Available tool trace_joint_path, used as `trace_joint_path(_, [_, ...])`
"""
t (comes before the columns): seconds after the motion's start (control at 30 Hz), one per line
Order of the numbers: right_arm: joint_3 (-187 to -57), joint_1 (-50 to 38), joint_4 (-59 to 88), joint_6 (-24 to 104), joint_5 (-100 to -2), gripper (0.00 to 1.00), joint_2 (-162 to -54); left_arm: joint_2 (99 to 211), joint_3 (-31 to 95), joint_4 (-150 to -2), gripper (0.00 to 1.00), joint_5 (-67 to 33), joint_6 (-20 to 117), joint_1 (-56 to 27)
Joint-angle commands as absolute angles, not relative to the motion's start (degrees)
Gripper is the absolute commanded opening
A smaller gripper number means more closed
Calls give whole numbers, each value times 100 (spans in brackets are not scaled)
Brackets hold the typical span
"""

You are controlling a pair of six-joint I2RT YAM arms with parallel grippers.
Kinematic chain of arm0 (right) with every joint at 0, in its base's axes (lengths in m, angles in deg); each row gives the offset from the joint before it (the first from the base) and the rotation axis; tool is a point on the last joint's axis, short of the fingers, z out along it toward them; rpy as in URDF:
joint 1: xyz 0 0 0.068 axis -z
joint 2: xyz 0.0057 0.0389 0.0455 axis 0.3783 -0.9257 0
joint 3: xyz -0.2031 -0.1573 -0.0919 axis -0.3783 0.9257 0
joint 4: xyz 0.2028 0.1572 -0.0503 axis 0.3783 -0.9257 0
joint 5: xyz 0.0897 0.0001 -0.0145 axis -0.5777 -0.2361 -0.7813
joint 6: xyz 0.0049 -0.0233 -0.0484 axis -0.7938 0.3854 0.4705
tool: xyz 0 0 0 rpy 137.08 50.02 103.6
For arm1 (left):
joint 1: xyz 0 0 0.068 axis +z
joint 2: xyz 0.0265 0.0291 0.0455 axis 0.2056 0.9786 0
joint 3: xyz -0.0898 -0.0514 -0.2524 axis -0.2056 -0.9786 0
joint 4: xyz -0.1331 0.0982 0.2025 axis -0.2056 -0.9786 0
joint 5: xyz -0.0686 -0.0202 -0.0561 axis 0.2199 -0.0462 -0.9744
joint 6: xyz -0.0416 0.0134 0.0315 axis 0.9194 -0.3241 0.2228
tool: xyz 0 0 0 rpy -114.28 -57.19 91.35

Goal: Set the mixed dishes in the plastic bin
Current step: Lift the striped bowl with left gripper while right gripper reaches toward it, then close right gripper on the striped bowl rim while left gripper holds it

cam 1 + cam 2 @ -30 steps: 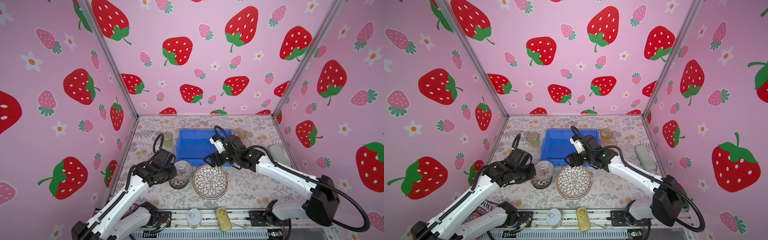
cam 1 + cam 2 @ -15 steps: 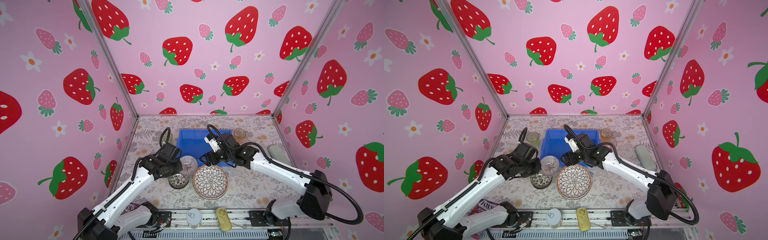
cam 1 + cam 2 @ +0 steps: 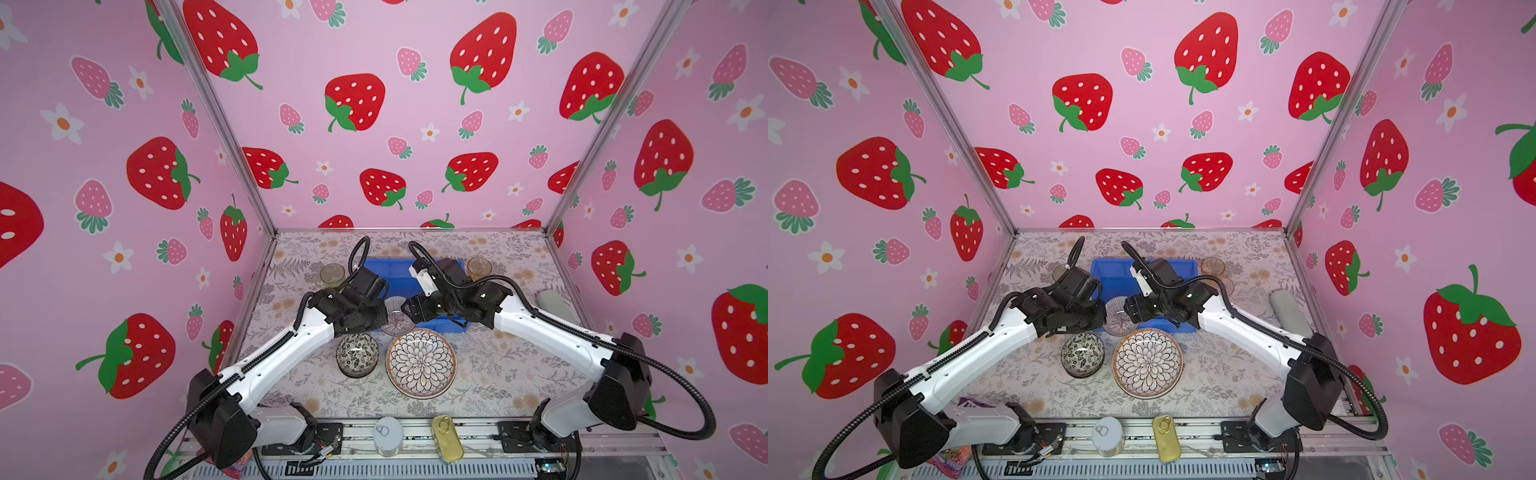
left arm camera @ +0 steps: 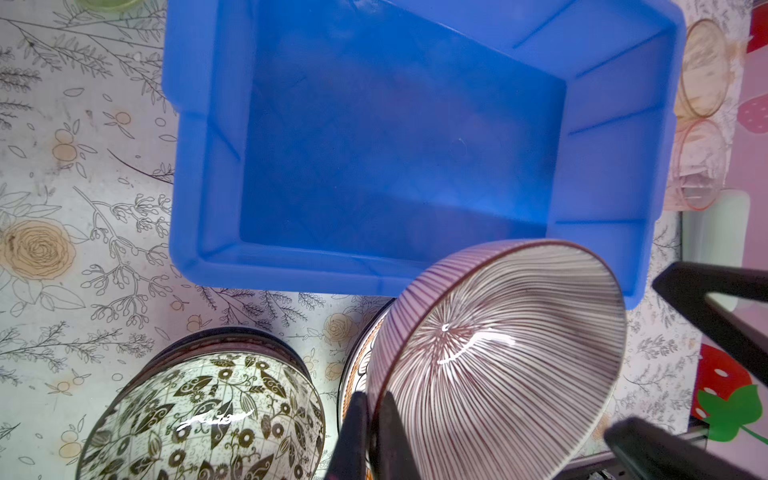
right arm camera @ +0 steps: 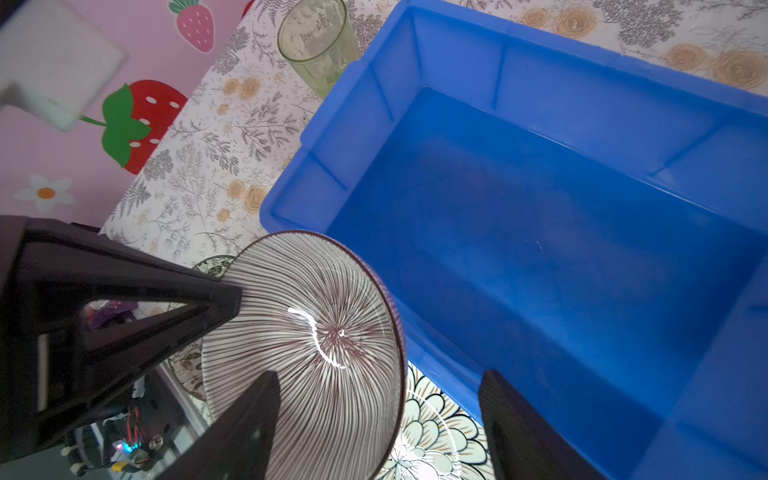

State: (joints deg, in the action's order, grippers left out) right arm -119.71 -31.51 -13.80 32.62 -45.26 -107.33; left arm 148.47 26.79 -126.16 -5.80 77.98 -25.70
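Left wrist view: we see the left tool (image 4: 372, 405) pinching the rim of the tilted purple-striped bowl (image 4: 498, 353) by the plastic bin (image 4: 291, 270); the right tool (image 5: 380, 376) stands spread beside it.

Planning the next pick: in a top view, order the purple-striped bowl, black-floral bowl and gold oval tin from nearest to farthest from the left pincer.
1. purple-striped bowl: tilted, its rim clamped in the left pincer.
2. black-floral bowl: close by, toward the front, left of centre.
3. gold oval tin: at the very front, right of centre.
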Motion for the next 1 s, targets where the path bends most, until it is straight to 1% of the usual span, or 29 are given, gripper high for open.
trace_joint_path(0.0, [-12163,-3178,-1734,3236,-4192,75,-10859,14849,3059,-12427,0,-403,7740,-2639])
trace_joint_path(0.17, [-12167,-3157,-1854,3223,-4035,72,-10941,14888,3120,-12422,0,-360,7746,-2655])
trace_joint_path(0.27, [-12122,-3135,-1806,3206,-4015,65,-10923,14898,3139,-12418,0,-364,7735,-2668])
trace_joint_path(0.43, [-12112,-3105,-1779,3209,-4043,57,-10948,14934,3149,-12435,0,-385,7714,-2680])
trace_joint_path(0.63, [-12060,-3077,-1703,3194,-4107,38,-10958,14942,3069,-12334,0,-438,7717,-2673])
trace_joint_path(0.97, [-11998,-3045,-1616,3187,-4178,26,-10993,14937,2981,-12188,0,-534,7713,-2681])
